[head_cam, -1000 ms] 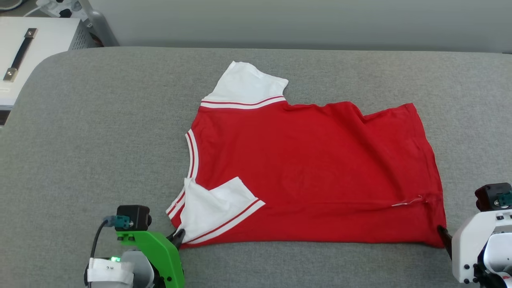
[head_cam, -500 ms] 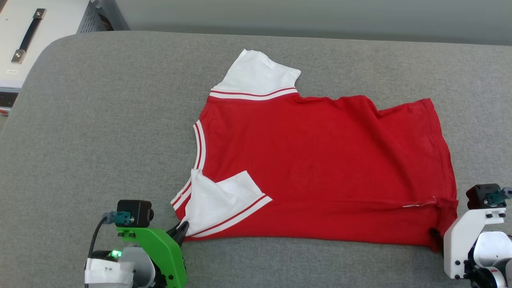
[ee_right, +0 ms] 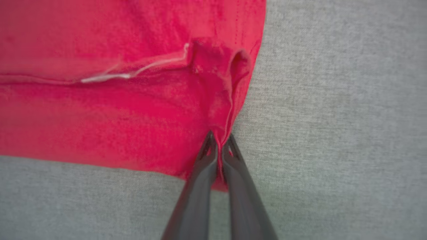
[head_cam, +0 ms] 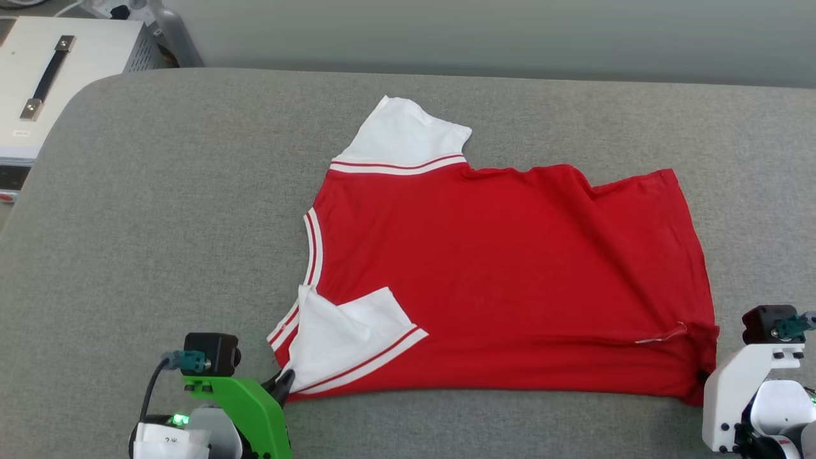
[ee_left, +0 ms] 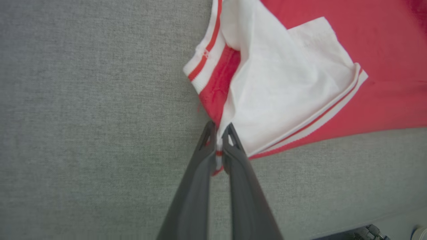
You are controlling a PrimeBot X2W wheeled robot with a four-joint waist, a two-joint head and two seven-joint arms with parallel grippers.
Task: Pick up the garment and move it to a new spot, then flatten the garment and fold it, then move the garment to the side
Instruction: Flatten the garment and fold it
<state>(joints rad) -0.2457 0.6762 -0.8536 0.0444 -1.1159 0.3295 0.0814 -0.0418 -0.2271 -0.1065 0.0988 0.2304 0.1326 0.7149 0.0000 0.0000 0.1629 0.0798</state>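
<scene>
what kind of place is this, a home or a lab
Probably a lab or test room, not a home: a grey padded table with one red shirt laid out, a pale metal case with a black handle beside it, and a bare grey wall behind.

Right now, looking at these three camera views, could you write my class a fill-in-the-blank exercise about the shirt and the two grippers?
1. The garment lies spread on a ____ padded surface.
2. The left gripper pinches the corner beside the folded-over ____ sleeve.
3. The right gripper is ____ on the garment's red hem corner.
Missing words: grey; white; shut.
</scene>
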